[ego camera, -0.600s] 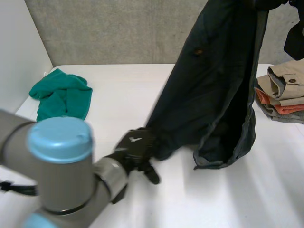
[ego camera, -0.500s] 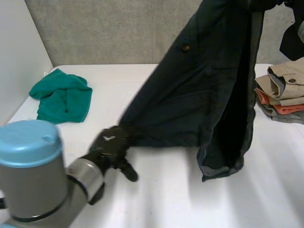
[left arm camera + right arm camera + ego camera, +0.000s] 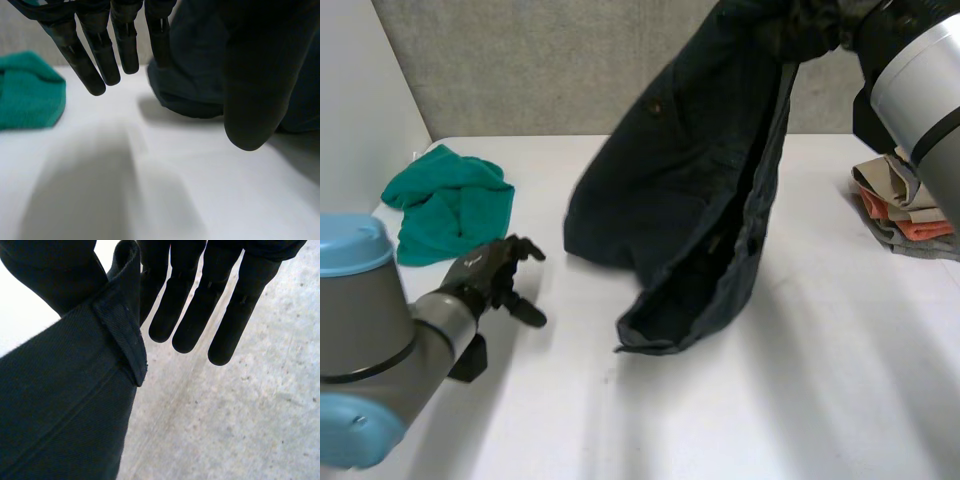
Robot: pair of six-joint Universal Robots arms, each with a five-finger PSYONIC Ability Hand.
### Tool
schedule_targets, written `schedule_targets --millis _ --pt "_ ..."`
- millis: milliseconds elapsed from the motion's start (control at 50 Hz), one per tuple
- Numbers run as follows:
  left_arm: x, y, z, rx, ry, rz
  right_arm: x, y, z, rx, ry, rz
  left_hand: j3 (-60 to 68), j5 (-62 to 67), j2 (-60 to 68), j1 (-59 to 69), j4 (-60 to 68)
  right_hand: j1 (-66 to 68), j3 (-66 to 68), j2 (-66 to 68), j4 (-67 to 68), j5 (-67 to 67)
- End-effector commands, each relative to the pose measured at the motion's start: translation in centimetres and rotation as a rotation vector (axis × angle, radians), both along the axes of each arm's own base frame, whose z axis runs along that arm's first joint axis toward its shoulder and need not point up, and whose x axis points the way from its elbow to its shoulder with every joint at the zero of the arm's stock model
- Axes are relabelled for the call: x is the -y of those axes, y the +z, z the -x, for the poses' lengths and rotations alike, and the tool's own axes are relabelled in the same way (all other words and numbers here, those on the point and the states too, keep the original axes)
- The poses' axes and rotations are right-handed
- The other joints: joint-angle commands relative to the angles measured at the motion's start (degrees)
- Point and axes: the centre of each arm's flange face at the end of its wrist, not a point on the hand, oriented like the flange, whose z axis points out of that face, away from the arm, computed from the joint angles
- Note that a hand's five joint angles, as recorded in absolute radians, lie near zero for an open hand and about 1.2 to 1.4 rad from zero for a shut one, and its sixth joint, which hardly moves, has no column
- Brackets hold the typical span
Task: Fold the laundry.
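A dark garment (image 3: 690,190) hangs from above the table's back right, its lower end hanging loose just over the white table (image 3: 800,400). My right hand (image 3: 200,295) is shut on it: the thumb presses the garment's hemmed top edge (image 3: 120,325) against straight fingers. My right arm (image 3: 920,70) reaches in from the upper right. My left hand (image 3: 485,275) hovers low at the table's front left, open and holding nothing. In the left wrist view its fingers (image 3: 115,45) point at the garment's lower fold (image 3: 195,75), a short way off.
A crumpled green cloth (image 3: 450,205) lies at the back left, beside my left hand (image 3: 25,90). A stack of folded clothes (image 3: 905,205) sits at the right edge. A grey wall stands behind the table.
My left hand has let go of the garment's lower edge and drawn back to the left. The garment has swung left and hangs free over the table; my right arm has come into view.
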Motion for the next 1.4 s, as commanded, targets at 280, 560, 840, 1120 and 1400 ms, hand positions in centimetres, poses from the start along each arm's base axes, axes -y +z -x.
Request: schedule_targets --millis 280,560,840,1120,1400 --pt "2.2 0.3 0.1 -0.058 -0.064 0.157 -1.8 -0.4 -1.1 -0.013 0.049 -0.007 -14.2 -14.3 -14.1 -14.2 -14.3 14.2 11.6 12.0 11.2 15.0" --pt "4.5 -2.8 6.6 0.045 -0.165 0.121 -3.8 1.7 0.0 0.028 0.069 0.006 -14.2 -14.3 -14.1 -14.2 -14.3 14.2 11.6 12.0 11.2 15.0" --pt "3.3 6.6 2.6 0.01 -0.076 0.307 2.2 -0.8 4.7 0.057 -0.1 -0.125 55.8 55.7 55.9 55.8 55.7 14.2 11.6 12.0 11.2 15.0" --pt "-1.6 15.6 -1.1 -0.084 -0.157 0.508 9.0 -6.1 7.8 0.129 -0.197 -0.366 55.8 55.7 55.9 55.8 55.7 14.2 11.6 12.0 11.2 15.0" --pt "-0.1 10.9 1.0 -0.077 -0.211 0.346 15.4 -14.3 5.5 0.019 -0.237 -0.487 55.8 55.7 55.9 55.8 55.7 14.2 11.6 12.0 11.2 15.0"
